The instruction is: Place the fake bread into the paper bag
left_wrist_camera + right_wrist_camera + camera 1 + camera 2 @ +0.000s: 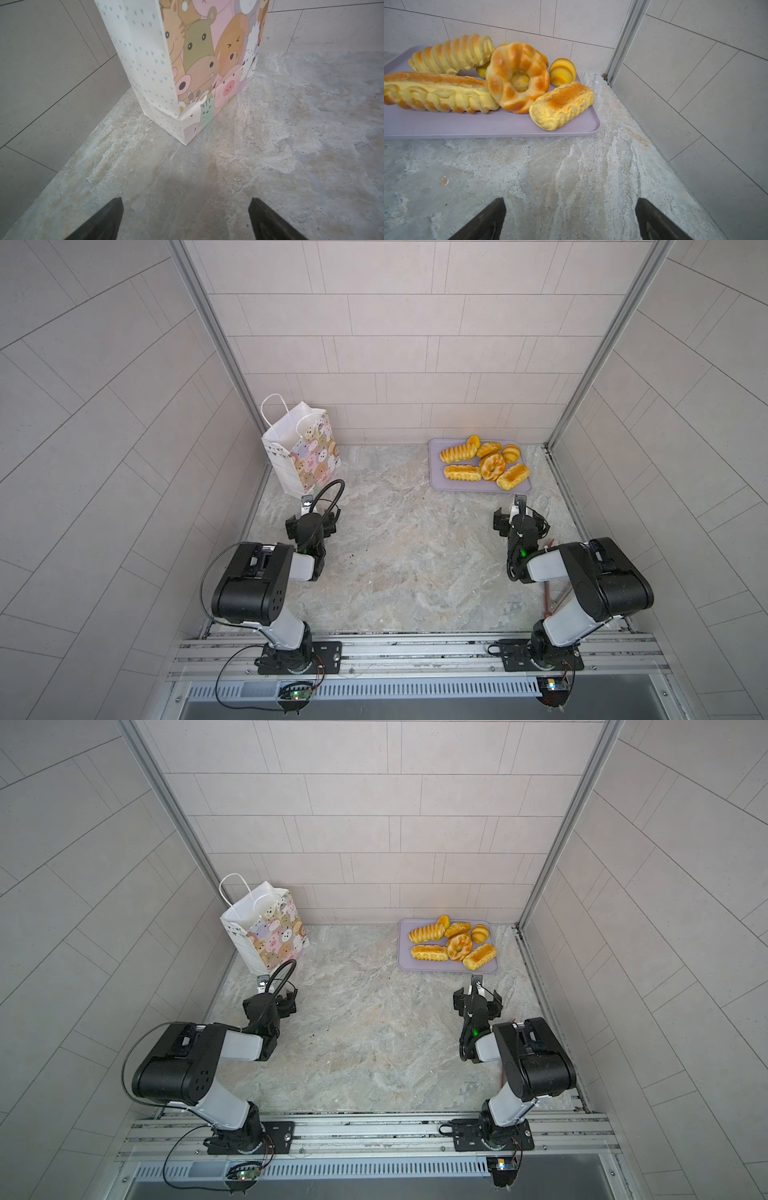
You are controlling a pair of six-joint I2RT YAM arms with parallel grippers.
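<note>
Fake bread (pixel 508 60) lies untouched; left tool (pixel 186 199) and right tool (pixel 571 199) gape empty; a nudge could topple the upper-left paper bag (pixel 303 448).

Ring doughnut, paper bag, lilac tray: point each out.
ring doughnut (pixel 517 55), right wrist view, browned upper rim.
paper bag (pixel 316 458), a top view, printed front face.
lilac tray (pixel 467 124), right wrist view, bare near strip.

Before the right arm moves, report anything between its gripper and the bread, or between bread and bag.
Nothing visible does. Only bare tabletop separates the open right gripper from the fake bread on its tray, and the tabletop between tray and paper bag holds nothing.
</note>
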